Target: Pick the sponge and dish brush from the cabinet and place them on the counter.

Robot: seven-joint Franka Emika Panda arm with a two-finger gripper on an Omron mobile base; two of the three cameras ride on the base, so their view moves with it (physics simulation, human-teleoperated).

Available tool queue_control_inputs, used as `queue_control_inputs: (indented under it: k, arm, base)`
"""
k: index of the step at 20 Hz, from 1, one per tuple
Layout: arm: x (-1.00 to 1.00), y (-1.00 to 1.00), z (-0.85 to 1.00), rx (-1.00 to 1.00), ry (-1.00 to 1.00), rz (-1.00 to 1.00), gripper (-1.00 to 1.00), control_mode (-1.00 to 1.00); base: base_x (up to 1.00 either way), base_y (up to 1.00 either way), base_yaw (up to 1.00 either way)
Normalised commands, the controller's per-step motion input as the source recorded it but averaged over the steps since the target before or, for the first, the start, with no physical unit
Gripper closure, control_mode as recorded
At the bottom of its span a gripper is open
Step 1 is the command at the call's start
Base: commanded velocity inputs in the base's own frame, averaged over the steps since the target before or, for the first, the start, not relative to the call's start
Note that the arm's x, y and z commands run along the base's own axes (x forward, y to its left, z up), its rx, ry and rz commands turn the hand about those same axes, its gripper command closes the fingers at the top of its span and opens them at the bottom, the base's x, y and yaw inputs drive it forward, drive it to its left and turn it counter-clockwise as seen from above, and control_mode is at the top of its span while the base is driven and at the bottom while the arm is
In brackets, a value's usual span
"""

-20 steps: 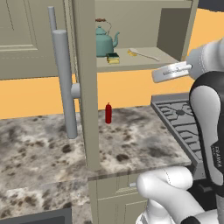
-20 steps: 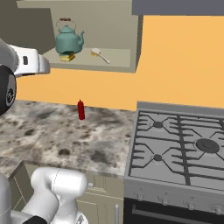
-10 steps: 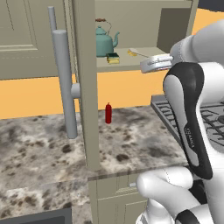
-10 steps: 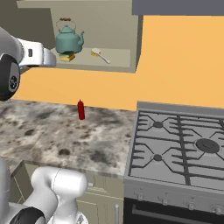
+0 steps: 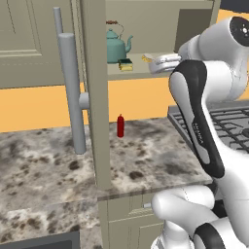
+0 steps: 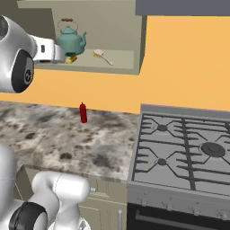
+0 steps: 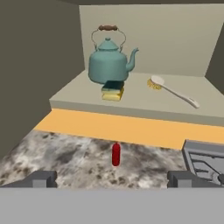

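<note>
nothing moved yet: sponge [image 7: 113,90] and dish brush [image 7: 173,91] both sit on the cabinet [image 7: 131,105] shelf's front edge, counter [image 6: 54,139] waiting, gripper [image 7: 111,178] spread wide, empty

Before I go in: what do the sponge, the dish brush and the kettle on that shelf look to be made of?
All rendered, so these are guesses. The sponge: soft foam, a matte yellow block under a dark green scrub layer. The dish brush: probably plastic or pale wood, a smooth cream handle with yellowish bristles at its round head. The kettle: likely enamelled metal, smooth teal with a soft sheen and a brown grip on its handle.
</note>
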Motion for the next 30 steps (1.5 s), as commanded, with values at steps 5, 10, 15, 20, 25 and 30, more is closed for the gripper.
queue_control_inputs:
  k: [5,10,15,20,25,30]
  arm:
    - [0.34,0.00,0.00,0.00,0.00,0.00,-1.00,-1.00]
    - [0.32,0.01,-0.03,0.00,0.03,0.00,-1.00,-1.00]
    - [0.24,0.05,-0.05,0.00,0.07,0.00,-1.00,-1.00]
    - [0.25,0.15,-0.04,0.00,0.04,0.00,-1.00,-1.00]
    - [0.25,0.12,-0.01,0.00,0.00,0.00,-1.00,-1.00]
    - [0.27,0.09,-0.16,0.01,0.00,0.02,-1.00,-1.00]
  base:
    - [0.00,0.00,0.00]
    - [0.00,0.00,0.00]
    - [0.00,0.00,0.00]
    - [0.00,0.00,0.00]
    - [0.00,0.00,0.00]
    - [0.00,0.00,0.00]
